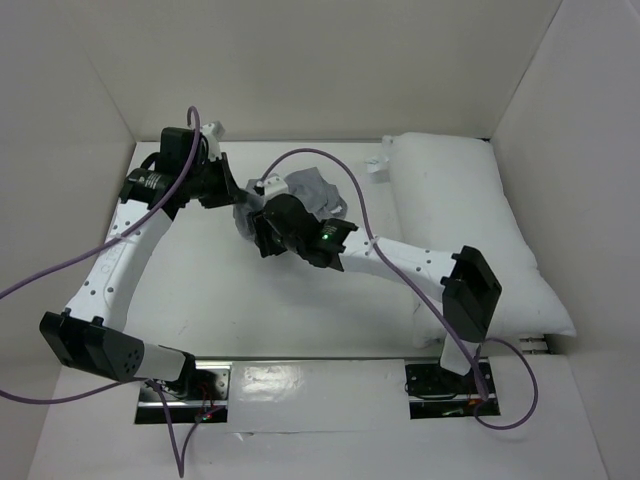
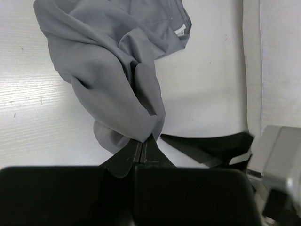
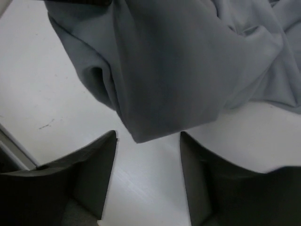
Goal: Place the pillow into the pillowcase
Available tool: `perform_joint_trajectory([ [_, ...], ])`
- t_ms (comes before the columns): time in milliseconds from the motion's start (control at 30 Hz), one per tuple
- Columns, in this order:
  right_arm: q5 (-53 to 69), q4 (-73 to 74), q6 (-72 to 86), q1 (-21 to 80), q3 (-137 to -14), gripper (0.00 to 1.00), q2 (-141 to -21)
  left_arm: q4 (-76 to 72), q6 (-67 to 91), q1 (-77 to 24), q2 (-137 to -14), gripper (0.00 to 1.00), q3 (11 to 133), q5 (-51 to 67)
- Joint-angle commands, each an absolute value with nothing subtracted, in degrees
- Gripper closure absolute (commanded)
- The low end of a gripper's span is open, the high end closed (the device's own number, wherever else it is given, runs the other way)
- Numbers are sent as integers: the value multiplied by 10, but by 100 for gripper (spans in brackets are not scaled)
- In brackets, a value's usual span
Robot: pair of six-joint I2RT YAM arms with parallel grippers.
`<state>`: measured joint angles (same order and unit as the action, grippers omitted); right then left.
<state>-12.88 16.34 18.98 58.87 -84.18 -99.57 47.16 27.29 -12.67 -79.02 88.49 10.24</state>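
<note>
Along the right wall point(image 1: 590, 150), the pillow point(image 1: 460, 220) lies lengthwise, near to far.

We find the pillow point(image 1: 470, 220) along the right edge of the table point(image 1: 230, 300), running from its far right corner towards the near edge. The pillowcase point(image 1: 315, 188) hangs bunched from the left gripper, left of the pillow and apart from it. The left gripper point(image 2: 143, 146) sits at its left side, a fold pinched between its fingers. The right gripper point(image 3: 148, 141) sits just before the cloth, fingers parted, a fold lying just beyond their tips
</note>
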Motion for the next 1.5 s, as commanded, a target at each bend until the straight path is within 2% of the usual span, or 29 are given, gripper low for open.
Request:
perform_joint_trajectory([
  [0, -195, 115, 197, 593, -873, 51, -1022, 465, 270, -124, -774, 100, 896, 110],
  [33, -208, 109, 197, 593, -878, 62, -1022, 465, 270, -124, -774, 100, 896, 110],
  [67, -223, 109, 211, 593, -878, 86, -1022, 465, 270, -124, -774, 100, 896, 110],
  [100, -236, 94, 211, 593, -864, 96, -1022, 465, 270, -124, -774, 100, 896, 110],
  [133, -250, 78, 211, 593, -850, 100, -995, 465, 270, -124, -774, 100, 896, 110],
  [200, -259, 23, 211, 593, -810, 100, -955, 465, 270, -124, -774, 100, 891, 115],
  [433, -286, 69, 176, 588, -835, 100, -895, 465, 265, -124, -780, 100, 915, 120],
  [567, -297, 90, 138, 588, -897, 100, -843, 470, 252, -124, -810, 100, 1000, 150],
  [733, -296, 92, 84, 594, -1013, 100, -808, 479, 247, -129, -853, 100, 1236, 198],
  [833, -291, 65, 72, 608, -986, 100, -753, 453, 252, -134, -847, 100, 1284, 235],
  [900, -297, 59, 72, 608, -956, 100, -697, 419, 258, -141, -803, 100, 1247, 252],
  [1033, -312, 98, 101, 608, -861, 100, -625, 380, 258, -141, -707, 100, 1039, 223],
  [1100, -312, 132, 117, 608, -836, 100, -614, 380, 263, -141, -686, 100, 976, 193],
  [1200, -285, 172, 144, 608, -794, 100, -613, 368, 258, -141, -680, 100, 884, 154],
  [1367, -144, 191, 180, 608, -748, 100, -705, 374, 264, -113, -732, 100, 812, 63],
  [1400, -138, 198, 188, 608, -735, 100, -723, 374, 265, -106, -741, 91, 812, 45],
  [1433, -132, 198, 200, 608, -728, 100, -758, 398, 282, -85, -762, 41, 812, 37],
  [1467, -137, 211, 207, 608, -728, 100, -776, 413, 282, -76, -773, 26, 812, 31],
])
